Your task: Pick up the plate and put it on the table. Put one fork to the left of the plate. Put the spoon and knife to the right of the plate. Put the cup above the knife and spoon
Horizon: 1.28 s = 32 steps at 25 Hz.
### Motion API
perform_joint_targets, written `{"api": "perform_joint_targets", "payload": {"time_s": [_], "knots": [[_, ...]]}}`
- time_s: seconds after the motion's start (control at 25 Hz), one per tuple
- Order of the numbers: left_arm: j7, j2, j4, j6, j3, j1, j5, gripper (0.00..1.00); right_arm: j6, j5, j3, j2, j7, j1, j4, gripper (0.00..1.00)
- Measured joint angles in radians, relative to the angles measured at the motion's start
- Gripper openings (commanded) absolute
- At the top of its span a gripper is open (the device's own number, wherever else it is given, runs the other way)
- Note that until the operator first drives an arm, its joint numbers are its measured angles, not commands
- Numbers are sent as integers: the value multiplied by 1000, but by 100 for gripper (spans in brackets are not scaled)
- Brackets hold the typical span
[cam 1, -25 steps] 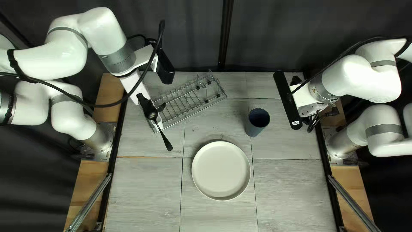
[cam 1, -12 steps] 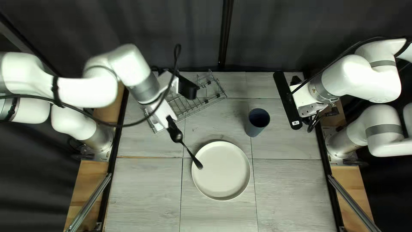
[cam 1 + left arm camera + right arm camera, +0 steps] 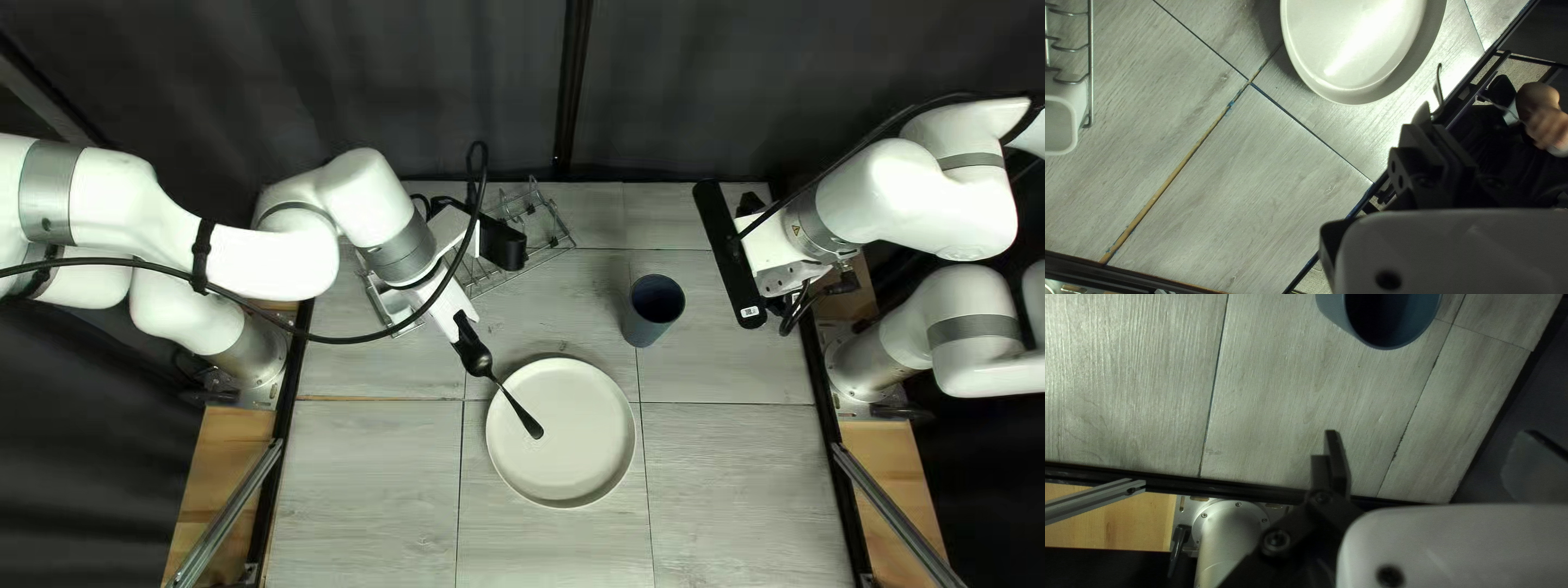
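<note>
In the top left view, my left gripper [image 3: 464, 329] is shut on a dark spoon [image 3: 477, 360], near its bowl. The spoon's handle reaches over the white plate [image 3: 577, 446]. Seen from the left wrist, the fingers of my left gripper [image 3: 1422, 126] are together around the spoon [image 3: 1438, 93], of which only a thin curved part shows. The plate [image 3: 1355, 43] lies ahead of it. A blue cup [image 3: 655, 305] stands beyond the plate. My right gripper [image 3: 732, 256] is right of the cup; its own wrist view shows the gripper [image 3: 1434, 443] open and empty, with the cup [image 3: 1393, 343] ahead.
A wire rack [image 3: 506, 240] stands at the back left, partly behind my left arm; the left wrist view shows a pale holder [image 3: 1079, 111] in it. Past the table's edge, that view shows a person's hand [image 3: 1545, 122].
My left arm has swung right and toward the near edge, carrying the spoon from beside the rack until its handle is over the plate. My right arm, plate and cup are unmoved.
</note>
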Motion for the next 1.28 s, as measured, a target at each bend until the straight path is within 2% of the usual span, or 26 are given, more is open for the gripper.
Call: {"api": "perform_joint_targets", "payload": {"time_s": [1.28], "knots": [[0,0,0,0,0,0,0,0,-9,31,16,9,61,-4,2,100]]}}
